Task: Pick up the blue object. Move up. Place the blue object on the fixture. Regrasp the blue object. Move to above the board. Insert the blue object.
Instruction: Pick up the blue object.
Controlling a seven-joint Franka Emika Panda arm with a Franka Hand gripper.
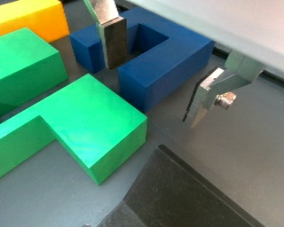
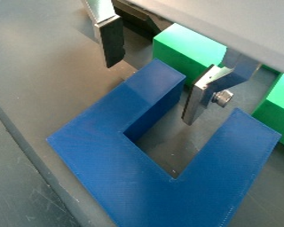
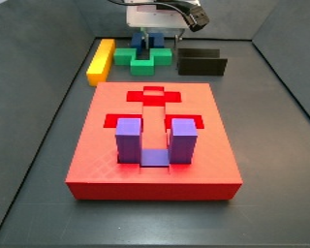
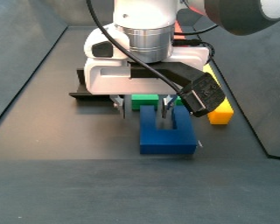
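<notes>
The blue object (image 1: 169,71) lies flat on the dark floor; it also shows in the other wrist view (image 2: 169,164) and in both side views (image 3: 154,45) (image 4: 168,137). My gripper (image 1: 152,89) (image 2: 152,91) is low over it and open. It straddles one prong: one finger (image 1: 109,43) stands in the notch and the other finger (image 1: 208,96) outside the prong. I cannot tell whether the pads touch the prong. The fixture (image 3: 201,63) stands to one side of the gripper (image 3: 152,37). The red board (image 3: 106,121) lies nearer the camera.
A green block (image 1: 61,124) (image 2: 186,51) (image 3: 142,61) lies right beside the blue object. A yellow bar (image 3: 102,60) (image 1: 26,16) lies beyond the green block. A purple U-shaped block (image 3: 151,142) stands in the board. Dark walls enclose the floor.
</notes>
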